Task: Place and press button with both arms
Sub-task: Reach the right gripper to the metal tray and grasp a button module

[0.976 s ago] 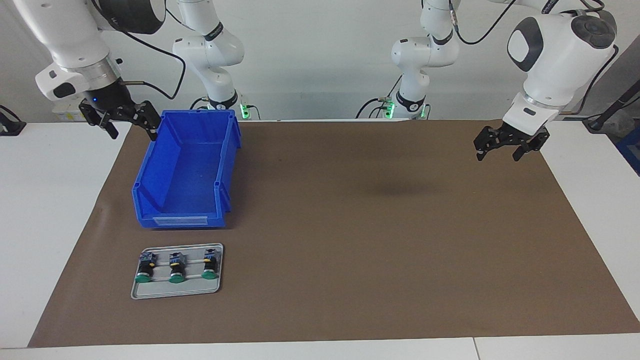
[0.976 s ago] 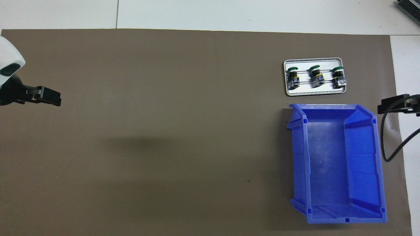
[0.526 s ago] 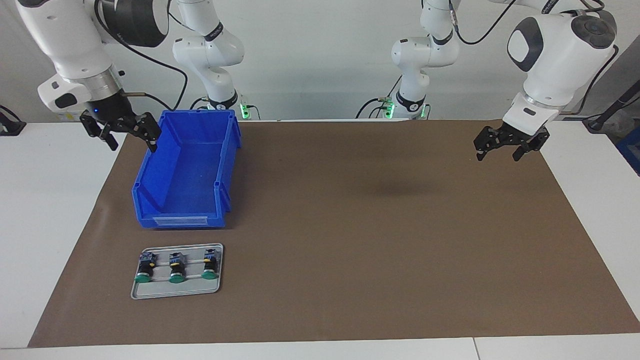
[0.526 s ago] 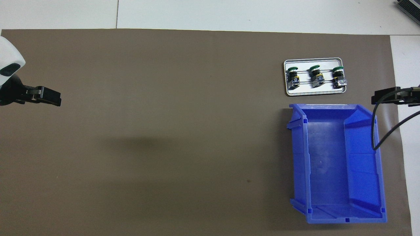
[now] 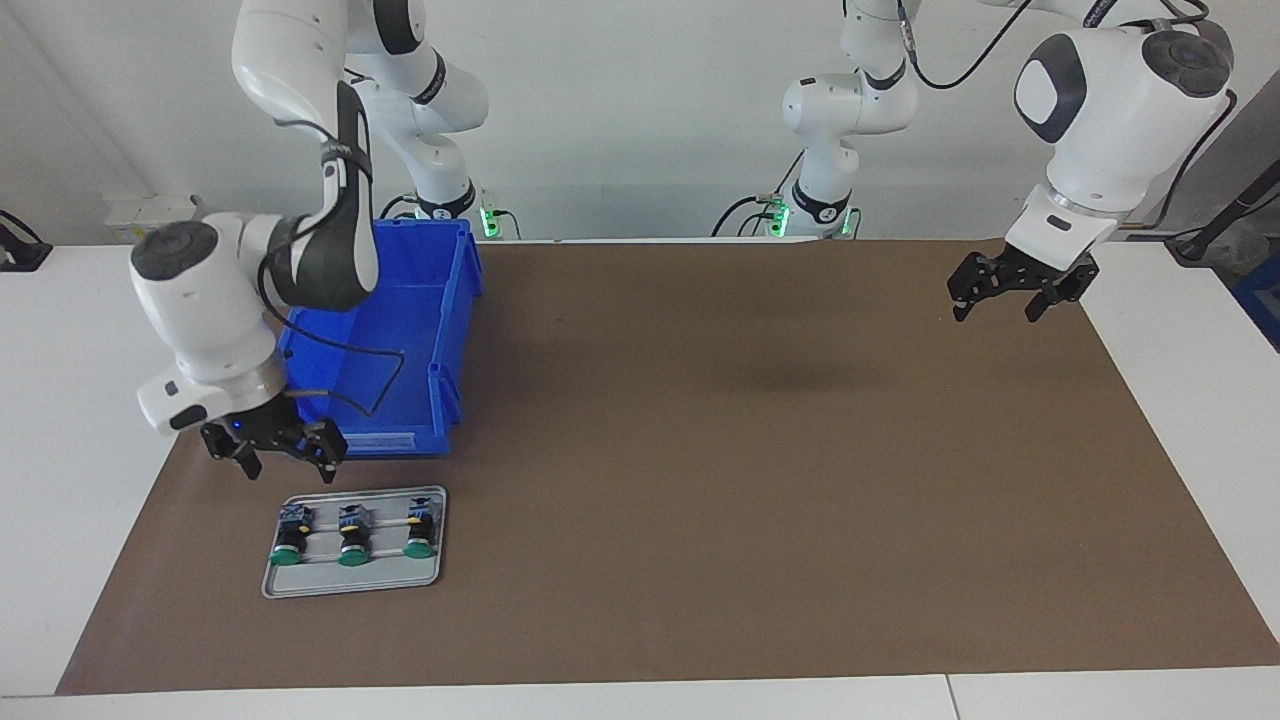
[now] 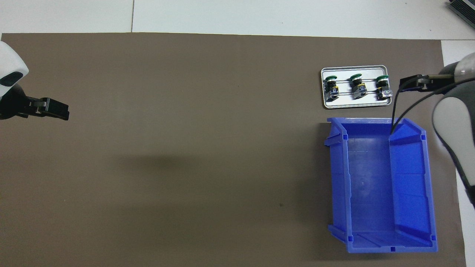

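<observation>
Brown mat on a white surface (image 5: 70, 450): one bin (image 5: 385, 330) upper left, one tray (image 5: 352, 585) with three buttons (image 5: 351, 535). Right claw (image 5: 275, 455) above it, left claw (image 5: 1010, 290) upper right, both released.

Swung down from the upper left of the facing view, beside the top corner of the blue bin (image 5: 375, 340), to the lower left: right tool (image 5: 274, 452) now in the air just above the grey tray (image 5: 352, 582), fingers spread and empty. In the overhead view, shifted from the right edge level with the bin's top rim up to beside the tray's right end, with the right arm's white elbow (image 6: 454, 129) newly in frame.
</observation>
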Robot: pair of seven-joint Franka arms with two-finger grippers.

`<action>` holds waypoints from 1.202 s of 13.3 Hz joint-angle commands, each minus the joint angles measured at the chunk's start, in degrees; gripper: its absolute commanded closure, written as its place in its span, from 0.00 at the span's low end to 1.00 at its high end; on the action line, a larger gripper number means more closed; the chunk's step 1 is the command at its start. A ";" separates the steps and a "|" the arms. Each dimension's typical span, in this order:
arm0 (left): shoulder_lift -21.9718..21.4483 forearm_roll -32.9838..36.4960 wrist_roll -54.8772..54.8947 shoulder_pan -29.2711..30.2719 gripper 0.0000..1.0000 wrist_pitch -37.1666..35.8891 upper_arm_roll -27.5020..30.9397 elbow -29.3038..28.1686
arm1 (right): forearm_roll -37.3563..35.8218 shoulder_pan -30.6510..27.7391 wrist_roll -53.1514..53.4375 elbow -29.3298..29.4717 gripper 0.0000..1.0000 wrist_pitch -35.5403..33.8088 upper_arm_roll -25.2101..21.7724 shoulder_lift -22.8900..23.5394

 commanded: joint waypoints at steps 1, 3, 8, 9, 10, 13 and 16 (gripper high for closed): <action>-1.66 0.85 -0.49 0.17 0.00 0.83 -0.09 -2.02 | 4.30 -0.83 -4.18 2.84 0.00 2.15 1.24 5.07; -1.58 0.85 -0.49 0.08 0.00 0.83 -0.09 -2.02 | 4.66 -0.31 -7.45 0.22 0.00 4.35 1.24 5.62; -1.58 0.85 -0.49 0.08 0.00 0.83 -0.09 -2.02 | 4.75 -0.48 -9.30 -4.36 0.09 9.81 1.24 5.62; -1.58 0.85 -0.49 0.17 0.00 0.83 -0.09 -2.02 | 4.75 -0.39 -9.30 -5.06 0.17 9.81 1.24 5.62; -1.58 0.85 -0.49 0.17 0.00 0.83 -0.09 -2.02 | 4.75 -0.48 -9.48 -5.16 0.32 9.90 1.15 5.62; -1.58 0.85 -0.49 0.08 0.00 0.83 -0.09 -2.02 | 4.75 -0.92 -9.39 -5.16 1.00 10.33 1.24 5.70; -1.66 0.85 -0.49 0.08 0.00 0.83 -0.09 -2.02 | 4.31 -0.66 -9.13 -4.46 1.00 10.25 1.07 5.62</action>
